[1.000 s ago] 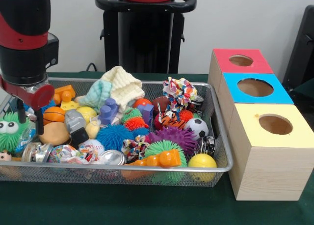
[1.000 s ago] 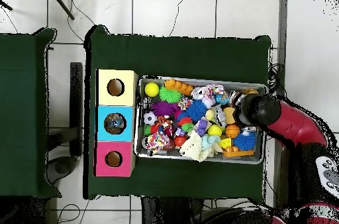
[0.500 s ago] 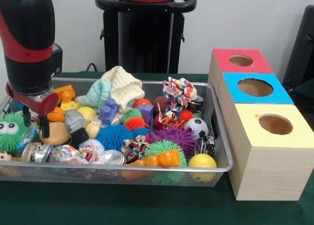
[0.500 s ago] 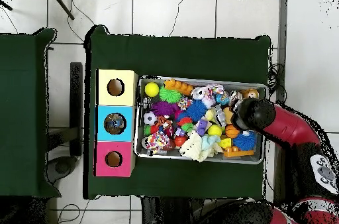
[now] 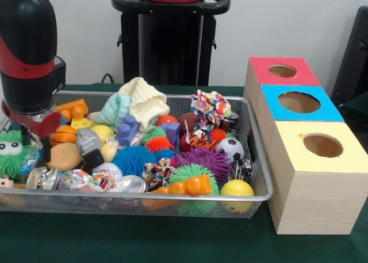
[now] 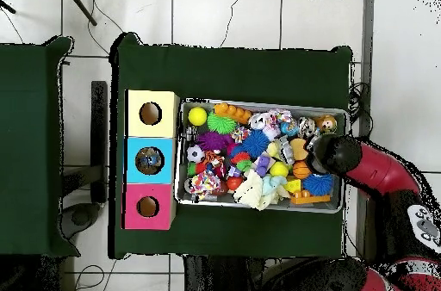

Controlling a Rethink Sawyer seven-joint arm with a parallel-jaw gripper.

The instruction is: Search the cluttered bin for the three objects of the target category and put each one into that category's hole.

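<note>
Landmark: wire bin (image 5: pixel 253 195) on the green table (image 5: pixel 172 243); every place below is read against it in the front view

My claw (image 5: pixel 35 141): down inside the bin at its left end; two dark fingers (image 5: pixel 25 132) show below the red wrist plate, standing a little apart; I cannot tell whether anything is held between them, so grip state unknown

My arm (image 6: pixel 379 171): in the overhead view it reaches over the bin's short side farthest from the boxes

Beside the claw: basketball (image 5: pixel 63 134) just right of it, tan toy (image 5: pixel 63 156) below that, green googly-eyed fuzzy toy (image 5: pixel 12 151) at the bin's left wall

Bin middle: grey toy (image 5: pixel 87 141), blue spiky ball (image 5: pixel 133 159), purple spiky ball (image 5: pixel 206 160), knit cloth (image 5: pixel 138 102) piled toward the back wall

Bin right end: soccer ball (image 5: pixel 233 149) near the right wall, yellow ball (image 5: pixel 237 189) in the front right corner, patterned rag knot (image 5: pixel 210 107) toward the back

Bin front wall: orange toy (image 5: pixel 187 187) lying along it, green spiky ball (image 5: pixel 190 174) just behind

Boxes: three in a row just outside the bin's right wall, each with a round hole on top; red box (image 5: pixel 280 72) farthest back, blue box (image 5: pixel 299 103) in the middle, yellow box (image 5: pixel 319 154) nearest the front

Target category: not readable from the pictures; I cannot say which toys are the three
</note>
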